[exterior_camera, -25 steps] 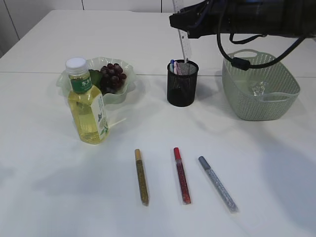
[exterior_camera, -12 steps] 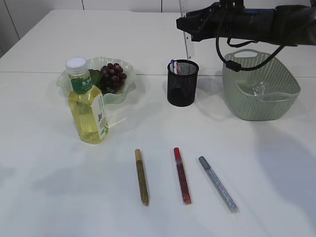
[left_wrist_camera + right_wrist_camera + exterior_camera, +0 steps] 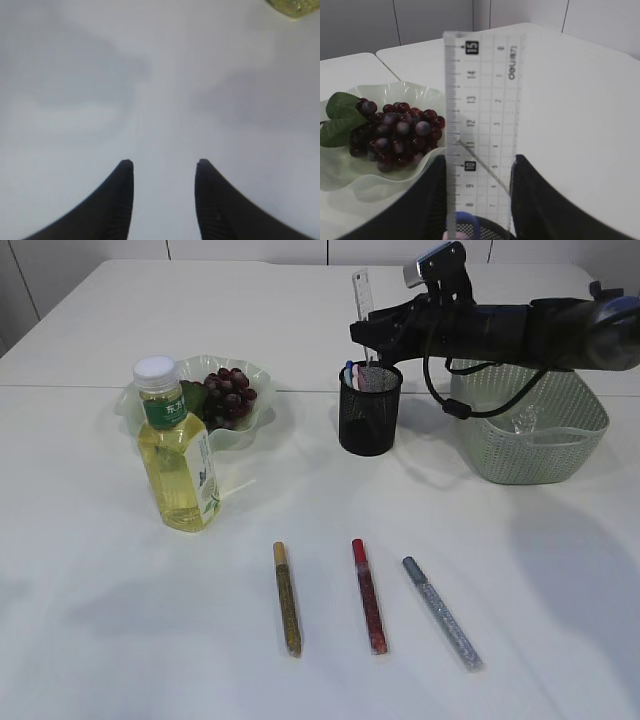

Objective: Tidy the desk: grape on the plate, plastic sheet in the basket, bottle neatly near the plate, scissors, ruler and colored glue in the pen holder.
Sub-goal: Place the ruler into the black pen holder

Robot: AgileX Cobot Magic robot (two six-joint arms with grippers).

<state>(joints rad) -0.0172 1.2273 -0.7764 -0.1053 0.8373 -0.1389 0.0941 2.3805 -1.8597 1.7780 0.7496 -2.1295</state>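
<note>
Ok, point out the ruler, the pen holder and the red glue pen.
ruler (image 3: pixel 482 115): right wrist view, mid-blade.
pen holder (image 3: pixel 368 420): exterior view, front mesh wall.
red glue pen (image 3: pixel 368 598): exterior view, mid-barrel.

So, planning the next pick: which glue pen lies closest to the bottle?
The gold glue pen, leftmost of the three; the red and silver pens lie further right of the bottle.

Since the earlier frames, the right gripper (image 3: pixel 368 335) has lowered the clear plastic ruler (image 3: pixel 363 320) so that its lower end now sits inside the black mesh pen holder (image 3: pixel 369 410), arm dropped from the top edge of view.
</note>
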